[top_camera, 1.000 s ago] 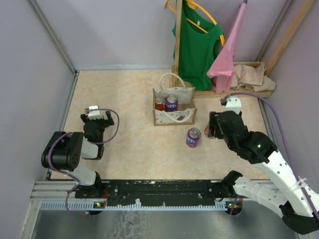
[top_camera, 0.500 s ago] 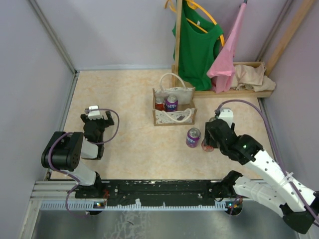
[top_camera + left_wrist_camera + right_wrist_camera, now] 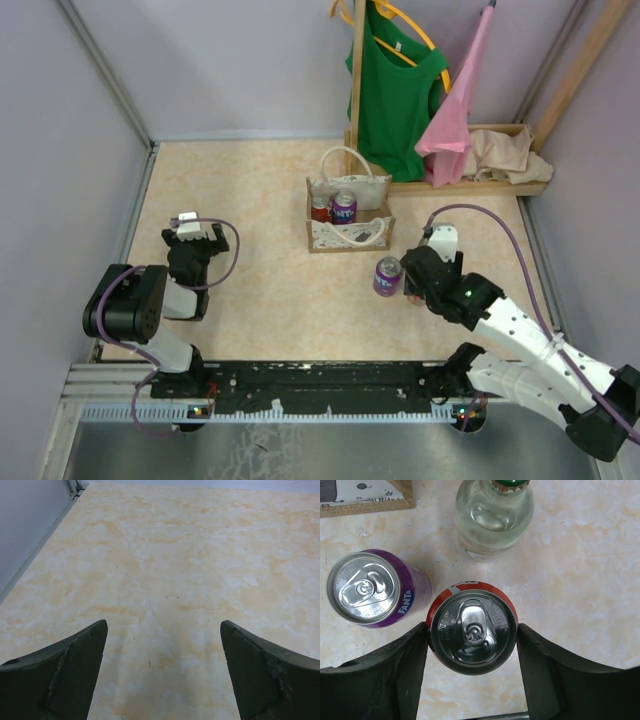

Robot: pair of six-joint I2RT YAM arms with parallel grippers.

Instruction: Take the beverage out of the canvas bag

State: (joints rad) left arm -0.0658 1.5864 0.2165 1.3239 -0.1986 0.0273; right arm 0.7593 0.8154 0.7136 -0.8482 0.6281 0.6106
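the right tool, clamped on a red can, has swung beside the purple can on the surface, outside the canvas bag; release looks due; left tool wide.

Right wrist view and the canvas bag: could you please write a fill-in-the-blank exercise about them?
The right claw grips a can with a ____ body.
The purple can beside it reads ____.
The clear bottle has a ____ cap.
Inside the canvas bag, ____ cans show.
Missing words: red; Fanta; green; two.
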